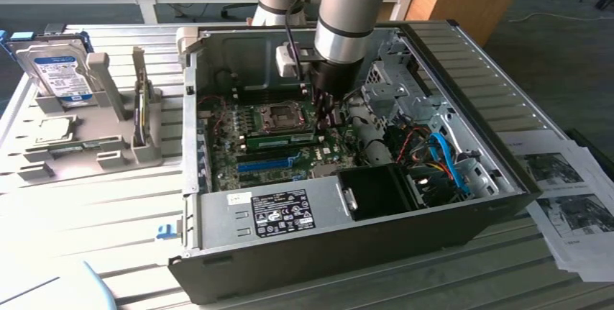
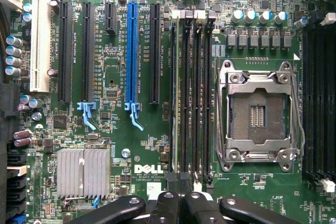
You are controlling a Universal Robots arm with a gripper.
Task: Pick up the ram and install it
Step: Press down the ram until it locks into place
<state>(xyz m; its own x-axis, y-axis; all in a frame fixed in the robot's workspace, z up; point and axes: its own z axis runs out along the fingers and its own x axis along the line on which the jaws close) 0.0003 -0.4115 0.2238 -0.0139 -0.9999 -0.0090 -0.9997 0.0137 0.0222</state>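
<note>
The ram (image 1: 281, 139) is a thin green stick standing on edge in a slot of the motherboard, just beside the CPU socket (image 1: 283, 114). In the wrist view the ram (image 2: 176, 103) shows edge-on as a pale line in the slot of the dark bank that lies farthest from the CPU socket (image 2: 257, 114). My gripper (image 1: 321, 112) hangs inside the open case over the ram's end toward the exterior view's right. The black fingers (image 2: 164, 207) are closed together with nothing between them, and my gripper (image 2: 178, 205) stands just past the ram's end.
The open PC case (image 1: 479, 73) walls in the work area, with cables and a drive cage at the exterior view's right. A bright-blue slot (image 2: 132, 51) lies beside the ram bank. A grey fixture (image 1: 106, 152) holding a hard drive (image 1: 57, 73) stands on the exterior view's left; papers (image 1: 566, 195) lie right.
</note>
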